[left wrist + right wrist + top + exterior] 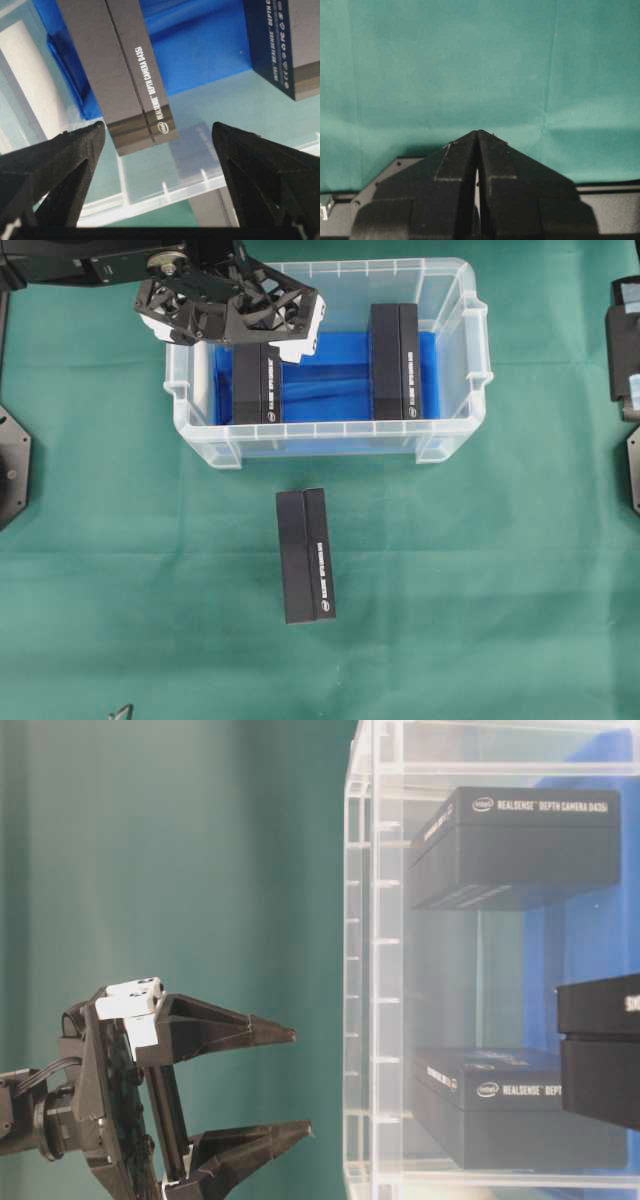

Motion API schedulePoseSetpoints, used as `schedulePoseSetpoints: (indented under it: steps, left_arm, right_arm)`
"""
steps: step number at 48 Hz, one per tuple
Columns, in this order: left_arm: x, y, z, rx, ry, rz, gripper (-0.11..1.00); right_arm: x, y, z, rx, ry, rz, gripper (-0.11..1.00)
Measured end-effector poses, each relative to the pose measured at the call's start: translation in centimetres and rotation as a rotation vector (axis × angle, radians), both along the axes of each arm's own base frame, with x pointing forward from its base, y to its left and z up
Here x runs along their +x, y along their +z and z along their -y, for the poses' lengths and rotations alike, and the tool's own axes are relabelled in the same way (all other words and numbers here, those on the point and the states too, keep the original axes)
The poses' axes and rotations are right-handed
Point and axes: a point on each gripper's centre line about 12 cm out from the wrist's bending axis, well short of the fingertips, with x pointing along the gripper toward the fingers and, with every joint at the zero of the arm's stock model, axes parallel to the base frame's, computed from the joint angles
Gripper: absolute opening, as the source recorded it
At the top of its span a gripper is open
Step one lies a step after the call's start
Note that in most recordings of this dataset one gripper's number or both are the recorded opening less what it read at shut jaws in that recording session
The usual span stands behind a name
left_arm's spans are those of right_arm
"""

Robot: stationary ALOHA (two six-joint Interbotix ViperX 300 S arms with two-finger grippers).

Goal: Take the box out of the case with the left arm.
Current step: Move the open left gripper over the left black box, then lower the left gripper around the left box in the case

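Clear case (455, 370) rim beneath spread fingers (75, 150)

We see a table covered in green cloth (480, 590) filling the frame. Directly on it, in the upper middle of the overhead view, sits the clear plastic case (455, 445). Just below the case, apart from it, a black box (306, 556) lies flat on the cloth, slightly left of centre.

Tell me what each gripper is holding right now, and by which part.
Nothing is held. The left gripper hangs with jaws wide open above the left box in the case, not touching it. The right gripper is shut on nothing.
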Motion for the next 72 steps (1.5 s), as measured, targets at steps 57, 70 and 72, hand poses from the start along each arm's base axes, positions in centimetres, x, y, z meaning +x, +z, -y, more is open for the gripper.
schedulePoseSetpoints:
  steps: [57, 70, 72]
  left_arm:
    - [-0.3, -0.1, 0.3, -0.011, 0.002, -0.027, 0.83]
    - [0.0, -0.8, 0.3, -0.008, 0.003, -0.020, 0.83]
    - [0.0, -1.0, 0.2, -0.008, 0.004, -0.020, 0.83]
  right_arm:
    - [0.0, 0.0, 0.0, -0.002, 0.000, -0.002, 0.00]
    - [0.0, 0.0, 0.0, -0.002, 0.000, -0.002, 0.00]
    - [0.0, 0.0, 0.0, -0.001, 0.000, -0.002, 0.00]
